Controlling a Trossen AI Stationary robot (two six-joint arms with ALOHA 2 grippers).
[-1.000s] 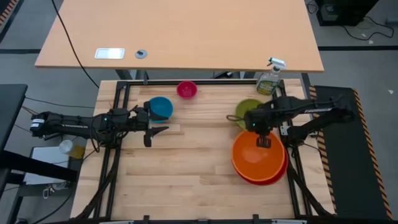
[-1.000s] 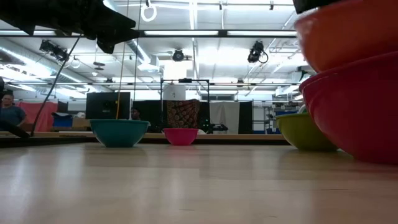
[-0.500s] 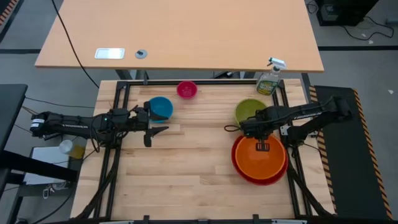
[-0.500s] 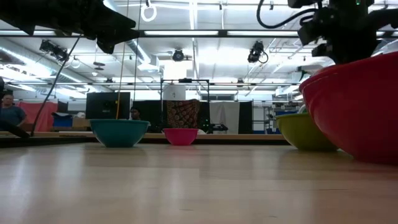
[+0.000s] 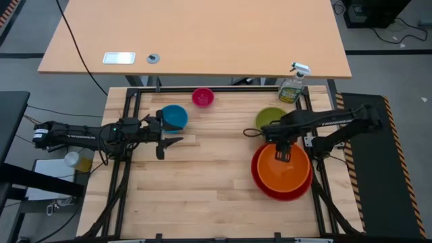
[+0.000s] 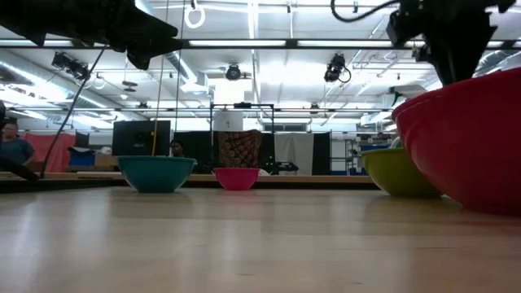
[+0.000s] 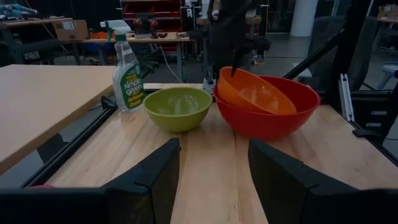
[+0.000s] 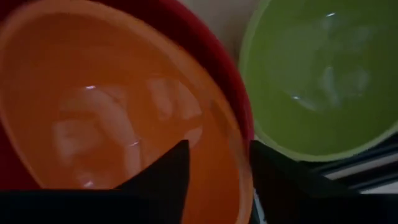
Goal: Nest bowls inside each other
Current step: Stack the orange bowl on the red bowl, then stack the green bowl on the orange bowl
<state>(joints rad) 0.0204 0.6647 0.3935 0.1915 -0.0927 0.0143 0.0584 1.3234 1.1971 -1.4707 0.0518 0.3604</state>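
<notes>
The orange bowl [image 5: 283, 177] lies tilted inside the red bowl [image 5: 279, 196] at the table's right. My right gripper [image 5: 279, 156] points down over the orange bowl's far rim [image 8: 239, 155]. It is open, with one finger inside that rim and one outside, and no touch shows. The lime green bowl [image 5: 268, 118] stands just beyond it. The blue bowl [image 5: 175, 116] and the pink bowl [image 5: 202, 97] stand at the far left. My left gripper [image 5: 170, 145] hangs open and level near the blue bowl, holding nothing.
A green spray bottle [image 5: 292, 86] stands at the table's far right corner, behind the lime green bowl. Bare wood stretches across the table's middle and near side [image 5: 202, 189]. A black frame [image 5: 121, 169] runs along the table's edges.
The orange bowl, held high over the red bowl a second ago, has come down and now lies inside it. My right gripper has sunk with it and stays at its far rim.
</notes>
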